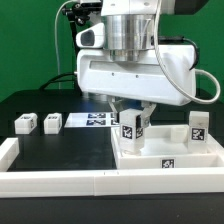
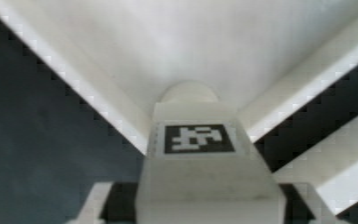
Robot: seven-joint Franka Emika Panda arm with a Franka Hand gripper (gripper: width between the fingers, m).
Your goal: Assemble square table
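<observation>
**Gripper.** The gripper (image 1: pixel 133 120) pointed straight down over the square tabletop slab (image 1: pixel 192 157). Its jaws were set narrow and clamped on one leg (image 1: pixel 130 130). In the wrist view, a finger (image 2: pixel 99 207) stood close beside the leg's flank.

**Held leg.** The long axis of this leg was close to vertical, in line with the gripper. Its upper end was between the jaws, and its lower end pointed down at the slab, on the slab's side toward the exterior view's left. Whether the lower end touched the slab could not be determined. In the wrist view, the leg ran directly away from the camera. Its rounded end was farthest from the camera, and one marker face was toward the lens.

**Slab.** The slab lay flat on the black table (image 1: pixel 60 150) at the exterior view's right, with its raised rim up. It lay against the low white barrier wall (image 1: pixel 60 180).

**Other legs.**
- A second leg (image 1: pixel 198 125) stood upright at the slab's near corner, at the exterior view's right.
- Two more leg blocks (image 1: pixel 24 123) (image 1: pixel 52 123) sat side by side on the table at the exterior view's left, well apart from the slab.

**Marker board.** The marker board (image 1: pixel 92 119) lay flat between those two leg blocks and the gripper.
</observation>
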